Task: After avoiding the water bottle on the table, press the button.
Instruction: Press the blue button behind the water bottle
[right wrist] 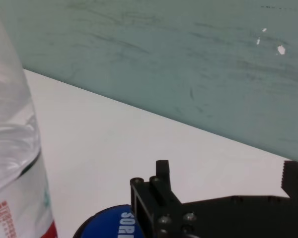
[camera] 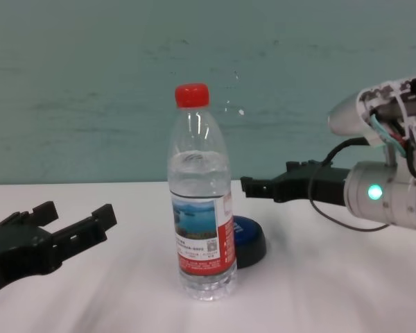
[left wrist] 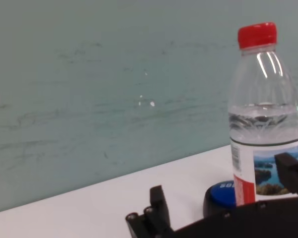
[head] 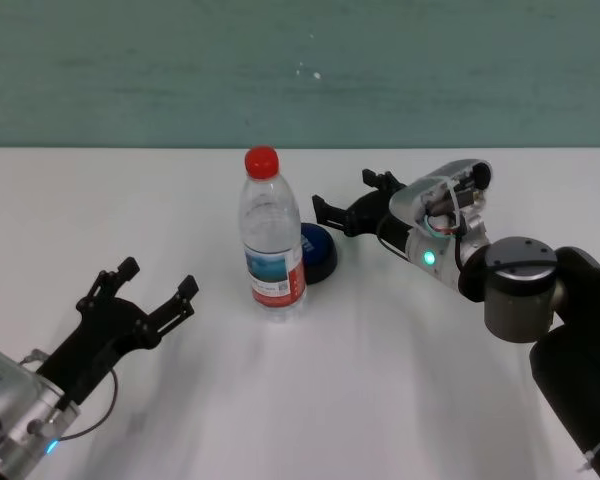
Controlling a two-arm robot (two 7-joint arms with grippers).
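White table (head: 400, 380), clear red-capped water bottle (head: 272, 235) upright, blue domed button (head: 317, 252) just behind it, right gripper (head: 355, 201) jaws released above button, left gripper (head: 157, 285) jaws released, well apart from bottle.

Water bottle (head: 271, 240) upright near table (head: 380, 380) centre. Button (head: 317, 252) on table just behind and right of bottle, partly hidden by it. Right gripper (head: 354, 204) above table, just right of button, behind bottle. Left gripper (head: 157, 287) near table's front left, well apart from bottle.
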